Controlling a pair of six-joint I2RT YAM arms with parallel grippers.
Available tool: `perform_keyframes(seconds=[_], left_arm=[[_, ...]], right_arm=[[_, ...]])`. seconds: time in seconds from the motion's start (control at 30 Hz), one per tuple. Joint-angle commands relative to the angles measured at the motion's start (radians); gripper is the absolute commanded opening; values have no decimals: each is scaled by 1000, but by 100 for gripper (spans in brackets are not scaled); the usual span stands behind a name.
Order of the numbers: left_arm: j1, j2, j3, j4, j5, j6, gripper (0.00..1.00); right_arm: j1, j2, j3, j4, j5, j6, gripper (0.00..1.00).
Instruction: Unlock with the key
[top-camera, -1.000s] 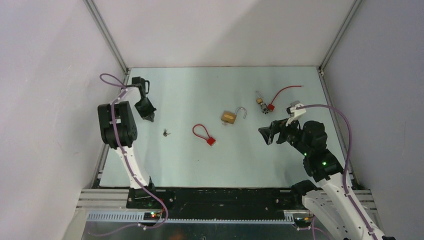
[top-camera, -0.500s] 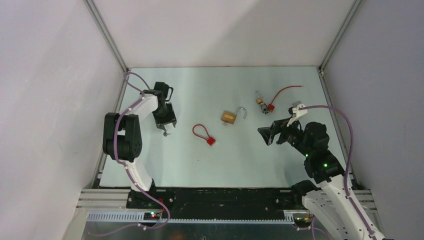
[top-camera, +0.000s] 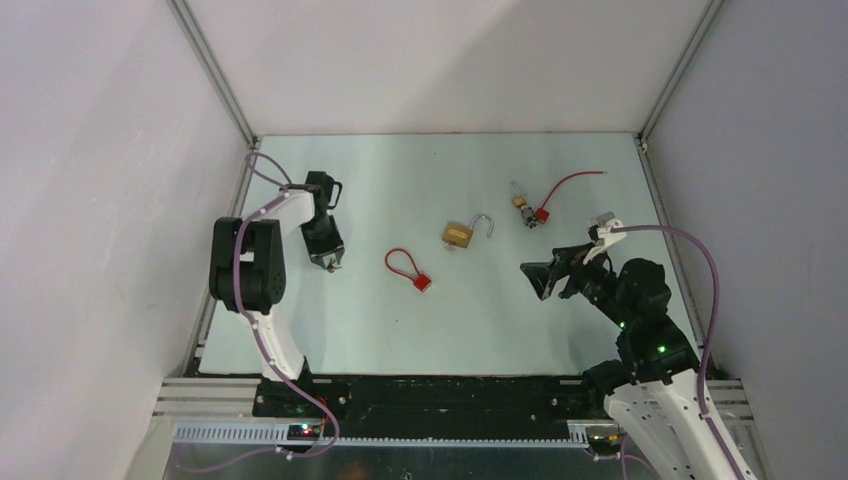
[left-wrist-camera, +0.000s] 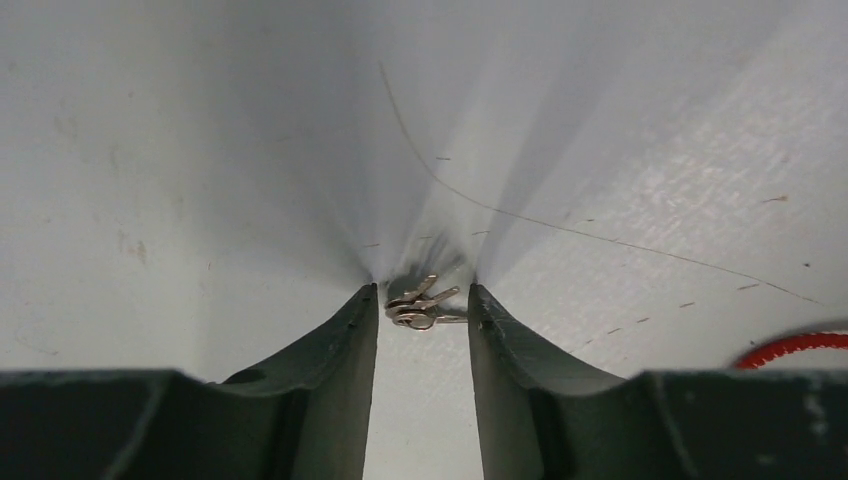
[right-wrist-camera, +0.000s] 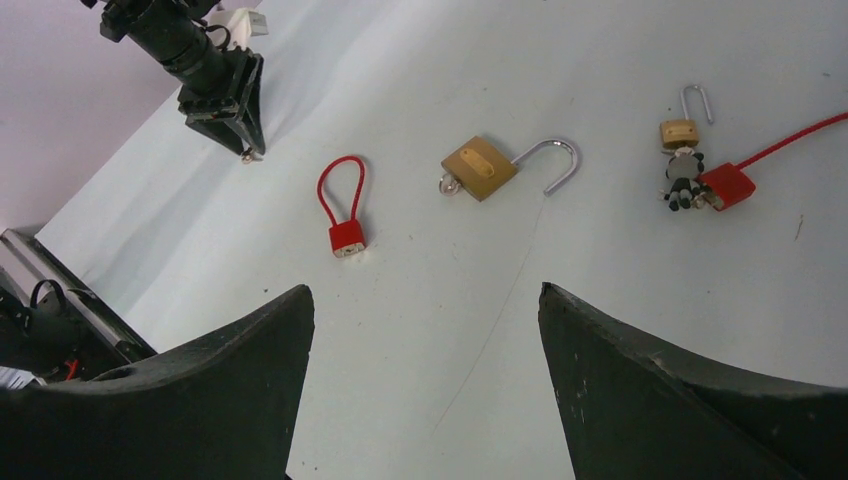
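The key (left-wrist-camera: 424, 305) is a small bunch of thin silvery keys on a ring, lying on the table. My left gripper (left-wrist-camera: 423, 292) is down at the table with its fingertips on either side of the key, slightly apart; I see no firm grip. In the top view the key shows at the left gripper's fingertips. The brass padlock (top-camera: 458, 235) lies mid-table with its silver shackle swung open; it also shows in the right wrist view (right-wrist-camera: 480, 168). My right gripper (top-camera: 546, 276) is open and empty, hovering right of the padlock, and its jaws stand wide apart in the right wrist view (right-wrist-camera: 425, 292).
A red tag with a red wire loop (top-camera: 409, 270) lies between the left gripper and the padlock. A small brass padlock (right-wrist-camera: 679, 131) with a small grey and black toy figure and a second red tag (right-wrist-camera: 727, 185) on red wire lie at the back right. Walls enclose the table.
My left gripper moved a short way low over the table to the key, fingers now around it. My right arm shifted slightly to the right and stayed open.
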Motion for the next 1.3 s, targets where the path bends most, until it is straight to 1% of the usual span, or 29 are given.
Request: perform_keyframes(seconds=[0.0, 0.07, 0.1, 0.2, 0.3, 0.33, 0.4, 0.57, 0.67, 0.73, 0.83, 0.87, 0.9, 1.0, 1.03, 1.07, 1.13, 1.23, 1.27], left_arm=[[21, -13, -20, 4, -1, -18, 40], [22, -18, -30, 5, 14, -14, 32], [24, -21, -39, 5, 22, -13, 26], [23, -35, -61, 6, 63, -11, 17], [22, -51, -98, 8, 96, -12, 5], [19, -67, -108, 10, 135, -17, 2], [12, -97, -145, 26, 182, -24, 0], [-17, -222, -265, 93, 287, -82, 0], [-47, -296, -346, 147, 326, -125, 0], [-85, -346, -379, 173, 338, -162, 0], [-175, -418, -410, 208, 348, -239, 0], [-195, -442, -419, 231, 345, -260, 0], [-238, -453, -423, 242, 337, -306, 0], [-328, -493, -433, 292, 312, -410, 0], [-373, -499, -430, 300, 310, -461, 0], [-396, -506, -418, 310, 303, -503, 0], [-476, -512, -393, 315, 282, -556, 0], [-544, -520, -361, 325, 246, -610, 0], [-571, -523, -349, 328, 227, -630, 0]], right_arm=[[-2, -23, -15, -6, 7, 28, 85], [-1, -26, -22, 2, 5, 37, 85], [-2, -26, -24, 5, 5, 45, 85], [-1, -29, -32, 21, 3, 63, 85], [0, -36, -41, 33, 5, 97, 84], [1, -42, -47, 38, 7, 111, 84], [8, -50, -56, 44, 10, 131, 84], [53, -62, -94, 65, 34, 180, 82], [121, -43, -110, 81, 54, 214, 82], [183, -12, -117, 92, 95, 225, 82], [302, 60, -119, 128, 170, 237, 81], [321, 79, -120, 142, 180, 238, 81], [352, 121, -121, 169, 190, 238, 81], [383, 228, -123, 234, 181, 249, 82], [387, 246, -126, 275, 159, 260, 82], [389, 277, -131, 294, 140, 265, 82], [395, 304, -151, 387, 122, 280, 82], [394, 315, -195, 491, 104, 320, 82], [393, 322, -224, 552, 88, 329, 81]])
